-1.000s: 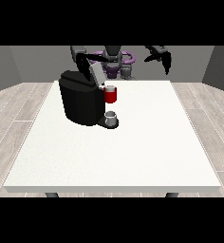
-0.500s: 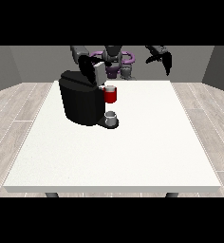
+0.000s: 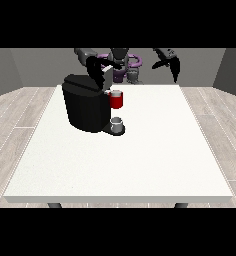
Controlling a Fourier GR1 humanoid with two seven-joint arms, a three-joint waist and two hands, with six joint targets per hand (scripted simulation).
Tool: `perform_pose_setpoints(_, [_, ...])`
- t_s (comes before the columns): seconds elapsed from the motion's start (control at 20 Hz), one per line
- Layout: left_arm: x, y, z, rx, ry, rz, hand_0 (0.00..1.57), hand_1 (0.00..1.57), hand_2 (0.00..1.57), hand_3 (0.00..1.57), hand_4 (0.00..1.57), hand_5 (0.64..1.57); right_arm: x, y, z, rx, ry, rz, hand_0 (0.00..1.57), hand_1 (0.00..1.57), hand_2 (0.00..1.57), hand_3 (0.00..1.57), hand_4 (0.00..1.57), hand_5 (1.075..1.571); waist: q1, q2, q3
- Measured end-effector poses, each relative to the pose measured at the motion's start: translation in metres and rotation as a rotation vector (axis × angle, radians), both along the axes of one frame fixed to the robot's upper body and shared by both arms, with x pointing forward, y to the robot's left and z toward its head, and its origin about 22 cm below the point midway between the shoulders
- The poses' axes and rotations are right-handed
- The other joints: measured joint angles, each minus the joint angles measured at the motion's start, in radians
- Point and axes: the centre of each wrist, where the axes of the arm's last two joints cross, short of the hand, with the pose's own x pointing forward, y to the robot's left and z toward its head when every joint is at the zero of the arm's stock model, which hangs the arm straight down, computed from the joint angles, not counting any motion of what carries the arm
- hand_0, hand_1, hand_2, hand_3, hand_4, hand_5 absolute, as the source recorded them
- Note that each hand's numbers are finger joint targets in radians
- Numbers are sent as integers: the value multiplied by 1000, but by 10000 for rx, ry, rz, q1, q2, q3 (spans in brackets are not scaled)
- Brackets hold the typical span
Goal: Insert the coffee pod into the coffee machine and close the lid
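Observation:
A black coffee machine point(image 3: 85, 107) stands on the white table point(image 3: 140, 150) at the view's left. A red part point(image 3: 116, 100) sticks out at its front, and a small grey cup point(image 3: 117, 123) sits on its base below. The hand at the view's left point(image 3: 96, 72) hangs just above the machine's top rear, by a light-coloured part of the lid point(image 3: 108, 75). The hand at the view's right point(image 3: 171, 62) is raised high over the table's far right edge, fingers pointing down and holding nothing. No separate coffee pod shows.
The robot's torso point(image 3: 121, 62) stands behind the table's far edge. Wooden floor surrounds the table on both sides.
The hand at the view's left has moved down and closer to the machine's top. The hand at the view's right has barely shifted.

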Motion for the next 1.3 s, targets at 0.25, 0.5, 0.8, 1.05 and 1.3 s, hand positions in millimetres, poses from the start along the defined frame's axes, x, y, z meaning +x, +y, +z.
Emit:
perform_pose_setpoints(0.25, [6, -5, 7, -49, -255, -266, 0, 0, 0, 0, 438, 1571, 2, -3, 15, -830, -61, -539, 0, 0, 0, 0, 219, 1571, 341, 156, 63])
perform_pose_setpoints(0.5, [11, -12, 13, -25, -448, -696, 0, 0, 0, 0, 424, 1571, 2, -12, 37, -1483, -151, -1142, 0, 0, 0, 0, 160, 1571, 775, 397, 124])
perform_pose_setpoints(0.8, [20, -24, 23, -82, -794, -1212, 0, 0, 0, 0, 365, 1571, -5, -23, 64, -1700, 42, -1940, 0, 0, 0, 0, 0, 1571, 1252, 789, 192])
perform_pose_setpoints(1.05, [26, -32, 32, -76, -1120, -1704, 0, 0, 0, 0, 362, 1571, -13, -39, 92, -1759, 73, -2695, 0, 0, 0, 0, 0, 1571, 1825, 1150, 264])
perform_pose_setpoints(1.3, [32, -44, 43, -96, -1424, -2234, 0, 0, 0, 0, 203, 1571, -23, -56, 120, -2119, 33, -3340, 0, 0, 0, 0, 0, 1571, 2423, 1507, 333])
